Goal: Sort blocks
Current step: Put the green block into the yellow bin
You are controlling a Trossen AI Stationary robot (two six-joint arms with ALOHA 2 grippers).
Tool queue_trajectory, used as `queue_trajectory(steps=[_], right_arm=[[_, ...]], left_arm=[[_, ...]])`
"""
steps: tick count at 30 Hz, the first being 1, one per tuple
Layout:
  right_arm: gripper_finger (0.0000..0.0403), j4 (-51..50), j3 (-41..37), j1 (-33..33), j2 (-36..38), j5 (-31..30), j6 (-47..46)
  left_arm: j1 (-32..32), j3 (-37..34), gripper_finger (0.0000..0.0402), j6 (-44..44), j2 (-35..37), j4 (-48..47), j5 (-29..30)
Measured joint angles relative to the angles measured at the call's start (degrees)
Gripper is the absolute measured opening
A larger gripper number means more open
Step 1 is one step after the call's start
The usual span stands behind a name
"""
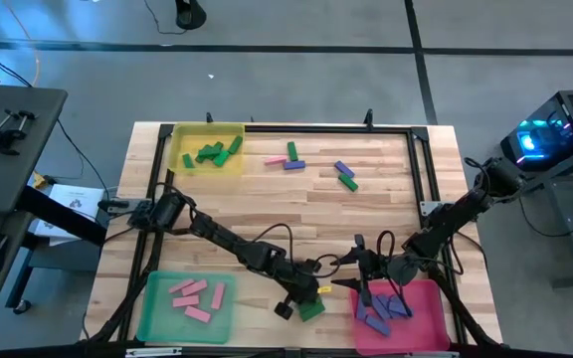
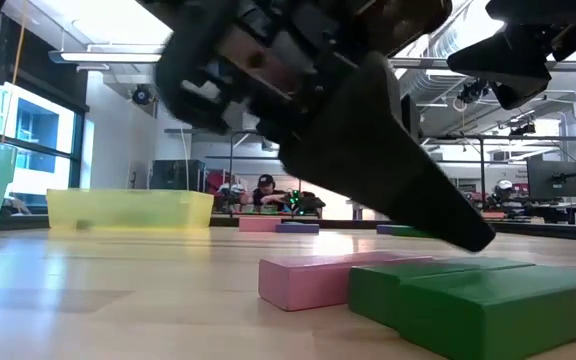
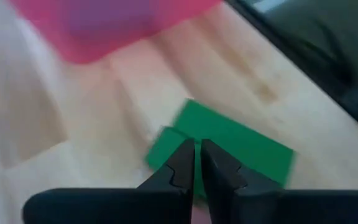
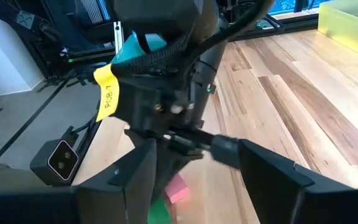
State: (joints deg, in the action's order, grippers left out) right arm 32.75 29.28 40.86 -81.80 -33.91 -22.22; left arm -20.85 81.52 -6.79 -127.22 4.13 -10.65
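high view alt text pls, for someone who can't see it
Two dark arms meet at the table's near edge: the left gripper, shut, at a green block, the right gripper, open, over the pink-red tray.

Three trays sit on the worktop [image 1: 296, 214]: one at the far left corner [image 1: 207, 149], one at the near left [image 1: 185, 306], one at the near right [image 1: 406, 316], each with blocks inside. More blocks [image 1: 318, 167] lie scattered along the far side. Between the near trays, the left tool [image 1: 306, 303] sits over three blocks [image 2: 408, 290] lying side by side. The right tool [image 1: 358, 276] hangs at the near-right tray's inner edge.
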Motion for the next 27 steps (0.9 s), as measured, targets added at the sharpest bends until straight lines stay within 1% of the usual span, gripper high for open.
queue_trajectory(steps=[2,6,12,16,20,24,27], right_arm=[[0.021,-0.16,0.0,0.0,0.0,0.02,0.0],[0.021,-0.34,0.0,0.0,0.0,0.01,-0.02],[0.021,-0.59,0.0,0.0,0.0,0.04,-0.27],[0.021,-0.83,0.0,0.0,0.0,0.04,-0.26],[0.021,-0.82,0.0,0.0,0.0,0.04,-0.28],[0.021,-0.83,0.0,0.0,0.0,0.04,-0.28],[0.021,-0.83,0.0,0.0,0.0,0.04,-0.28]], left_arm=[[0.16,0.0,0.0009,-1.35,-0.02,-0.02,-2.18],[0.16,0.02,0.0001,-3.36,-0.42,0.66,-2.95],[0.74,0.28,0.0,-1.88,-3.15,2.84,-4.59],[1.46,0.22,0.0,-0.93,-3.34,3.77,-4.52],[2.6,0.13,0.0,-0.93,-3.03,3.51,-3.13],[4.19,0.13,0.0,-0.34,-2.99,3.51,1.56],[5.99,0.13,0.0,3.14,-2.99,3.49,4.46]])
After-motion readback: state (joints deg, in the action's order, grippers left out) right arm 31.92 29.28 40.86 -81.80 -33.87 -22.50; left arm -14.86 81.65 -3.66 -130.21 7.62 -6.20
